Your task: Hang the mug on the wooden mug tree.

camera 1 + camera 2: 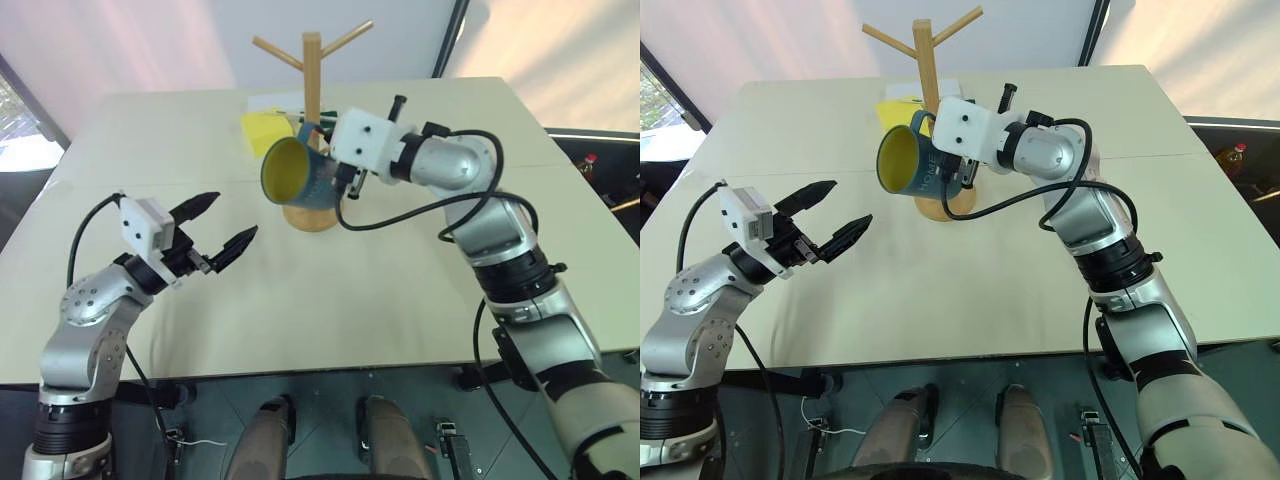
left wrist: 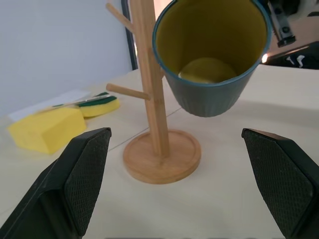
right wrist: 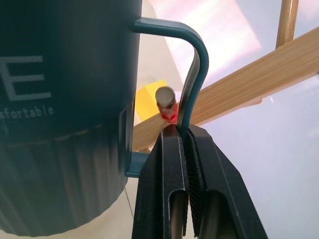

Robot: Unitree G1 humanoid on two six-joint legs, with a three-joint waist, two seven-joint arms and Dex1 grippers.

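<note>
Table point(image 1: 420, 300): pale top, carrying the stand near its far middle; yellow sponges point(image 1: 258, 128) lie just beyond and to the left of the stand.
Wooden mug tree point(image 1: 312, 90): upright on its round base, pegs angling up and out from the post.
Right gripper point(image 3: 180, 130): fingers pressed together on the loop handle of the mug, pinching the thin band from both sides; arm reaches in from the right, roughly level.
Left gripper point(image 1: 222, 228): jaws wide apart, holding nothing, well off to the left and nearer the robot than the stand.
Mug point(image 1: 298, 172): lifted clear of the table, tipped on its side so the yellow mouth faces the left arm; its long axis runs roughly level, across the front of the post.
Key relation: the handle loop sits on the mug's far side, close to a peg; in the right wrist view a peg tip shows just inside or just behind the loop, and I cannot tell which.
Nearer arm: the right, already at the tree.
Next move, as I judge it: slide the loop along the peg, then let go.
</note>
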